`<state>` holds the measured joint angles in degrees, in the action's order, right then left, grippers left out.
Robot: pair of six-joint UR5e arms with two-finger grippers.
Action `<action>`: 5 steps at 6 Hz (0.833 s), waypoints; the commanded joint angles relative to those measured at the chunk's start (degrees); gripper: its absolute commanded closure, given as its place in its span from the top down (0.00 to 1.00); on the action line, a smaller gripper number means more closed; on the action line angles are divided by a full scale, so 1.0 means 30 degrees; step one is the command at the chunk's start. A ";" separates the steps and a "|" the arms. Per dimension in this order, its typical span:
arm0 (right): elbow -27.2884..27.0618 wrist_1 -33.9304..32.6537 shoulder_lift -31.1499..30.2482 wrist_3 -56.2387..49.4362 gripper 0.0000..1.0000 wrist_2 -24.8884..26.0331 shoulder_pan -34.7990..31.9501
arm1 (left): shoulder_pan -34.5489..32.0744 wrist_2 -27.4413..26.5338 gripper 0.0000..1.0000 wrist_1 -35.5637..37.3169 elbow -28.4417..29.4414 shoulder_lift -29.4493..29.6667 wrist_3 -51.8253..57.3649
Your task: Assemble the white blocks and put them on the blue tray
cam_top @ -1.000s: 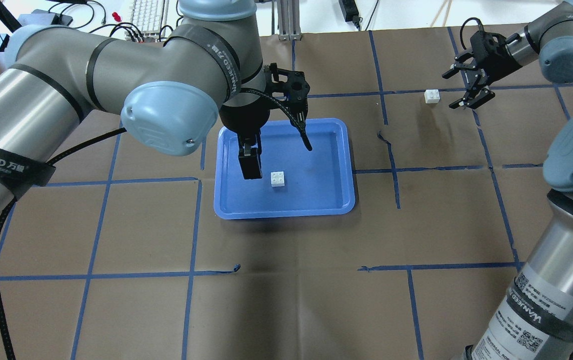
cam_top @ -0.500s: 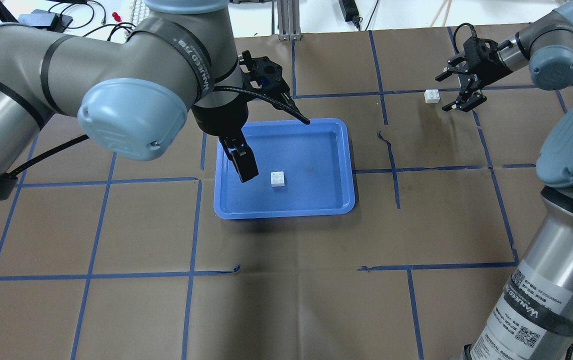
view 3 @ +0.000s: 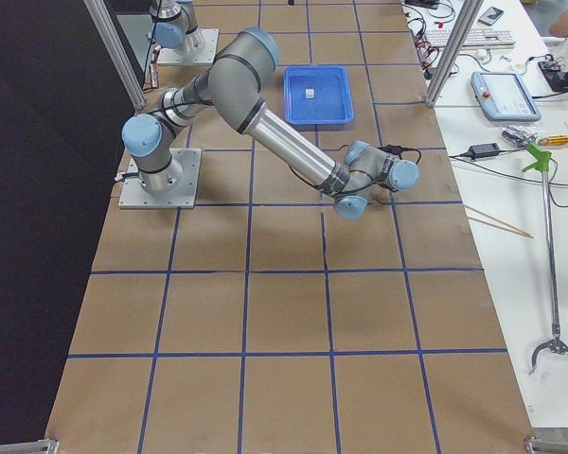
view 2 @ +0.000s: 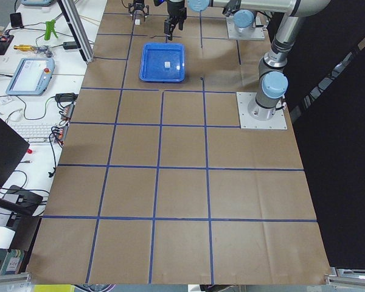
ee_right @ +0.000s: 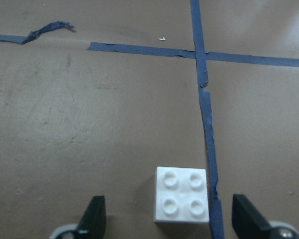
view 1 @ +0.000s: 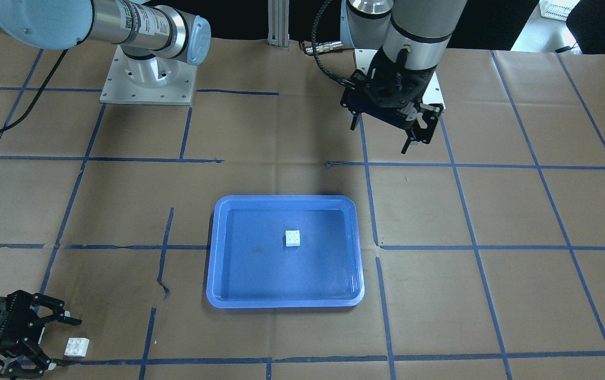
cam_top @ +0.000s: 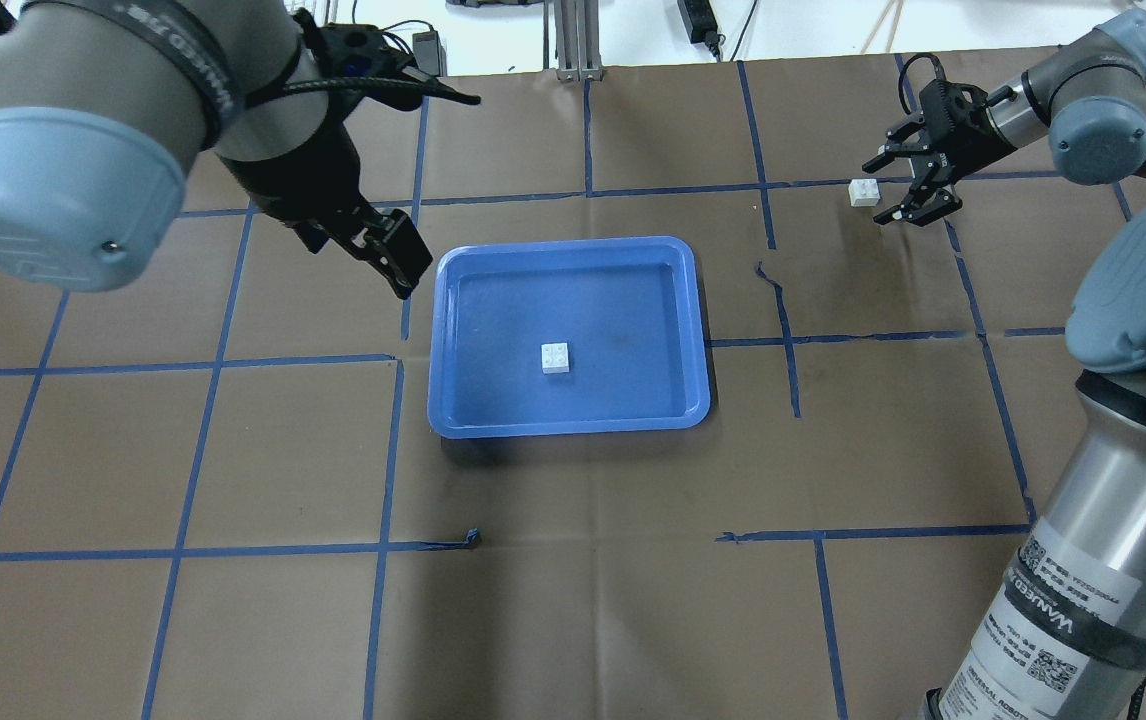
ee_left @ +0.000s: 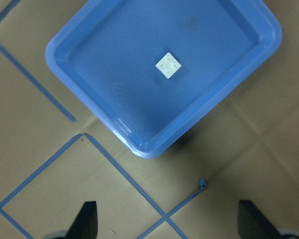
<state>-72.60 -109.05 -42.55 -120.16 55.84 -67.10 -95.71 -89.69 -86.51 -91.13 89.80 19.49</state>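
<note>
One white block (cam_top: 555,357) lies studs up in the middle of the blue tray (cam_top: 569,426); it also shows in the front view (view 1: 293,238) and the left wrist view (ee_left: 168,65). The second white block (cam_top: 864,192) sits on the brown paper at the far right. My right gripper (cam_top: 881,194) is open and low, its fingertips either side of this block without touching it, as the right wrist view (ee_right: 182,200) shows. My left gripper (cam_top: 440,195) is wide open and empty, raised above the paper to the left of the tray. Its fingers (ee_left: 87,221) frame the paper beside the tray from above.
Brown paper with a blue tape grid covers the table. An aluminium post (cam_top: 573,40) stands at the far edge. The arm bases (view 1: 147,79) are bolted on the robot's side. My right arm's large forearm (cam_top: 1083,560) fills the near right.
My left gripper has lifted off the tray and swung back to the left, leaving the white block in it. My right gripper has moved down until its open fingers bracket the second block.
</note>
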 commanded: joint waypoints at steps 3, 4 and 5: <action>0.0204 0.0021 -0.0085 0.0150 0.33 0.0020 -0.0018 | 0.0672 -0.0016 0.99 0.1996 -0.0033 -0.0402 -0.9138; 0.0553 0.0166 -0.0317 0.0296 0.33 0.0020 -0.0076 | 0.0671 -0.0016 0.99 0.1738 0.0315 -0.0431 -1.0411; 0.0673 0.0370 -0.1131 0.0327 0.33 0.0136 -0.0511 | 0.0671 0.0013 0.99 0.1649 0.0377 -0.0431 -1.0453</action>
<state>-71.09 -108.46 -44.12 -119.37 56.01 -67.70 -93.69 -89.71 -81.29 -90.35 88.53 -10.33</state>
